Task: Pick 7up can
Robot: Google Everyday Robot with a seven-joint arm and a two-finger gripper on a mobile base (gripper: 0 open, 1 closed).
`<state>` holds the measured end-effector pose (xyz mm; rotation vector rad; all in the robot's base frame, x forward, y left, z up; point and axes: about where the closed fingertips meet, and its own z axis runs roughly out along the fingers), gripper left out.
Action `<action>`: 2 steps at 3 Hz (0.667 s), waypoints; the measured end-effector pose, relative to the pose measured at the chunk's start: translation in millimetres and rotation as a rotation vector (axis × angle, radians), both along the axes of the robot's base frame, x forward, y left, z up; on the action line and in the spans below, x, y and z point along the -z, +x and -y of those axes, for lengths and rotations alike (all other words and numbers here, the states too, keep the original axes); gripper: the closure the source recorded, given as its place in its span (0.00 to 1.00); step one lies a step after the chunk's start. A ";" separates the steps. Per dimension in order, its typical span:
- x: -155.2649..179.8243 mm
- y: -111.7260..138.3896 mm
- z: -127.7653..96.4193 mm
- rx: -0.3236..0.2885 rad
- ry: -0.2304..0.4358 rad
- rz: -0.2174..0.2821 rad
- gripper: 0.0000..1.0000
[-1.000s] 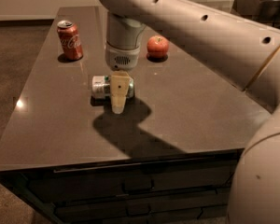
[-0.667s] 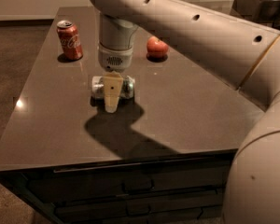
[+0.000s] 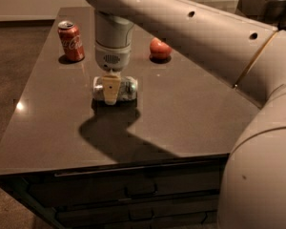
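Beige arm (image 3: 181, 30) — 3 dark holes (image 3: 191, 14), gold seam (image 3: 253, 60); cream gripper (image 3: 110, 91) below grey wrist (image 3: 113, 56).

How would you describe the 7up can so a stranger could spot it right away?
Look at the dark table, near its middle, right at the robot's claw. The 7up can lies there on its side, silver-white with green. The Coke can at the back left is red and stands upright.
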<state>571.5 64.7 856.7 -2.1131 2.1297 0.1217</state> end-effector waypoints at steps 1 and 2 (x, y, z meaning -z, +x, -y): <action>-23.1 5.6 8.1 -0.025 0.001 0.006 0.85; -74.9 14.8 16.2 -0.085 0.040 0.055 1.00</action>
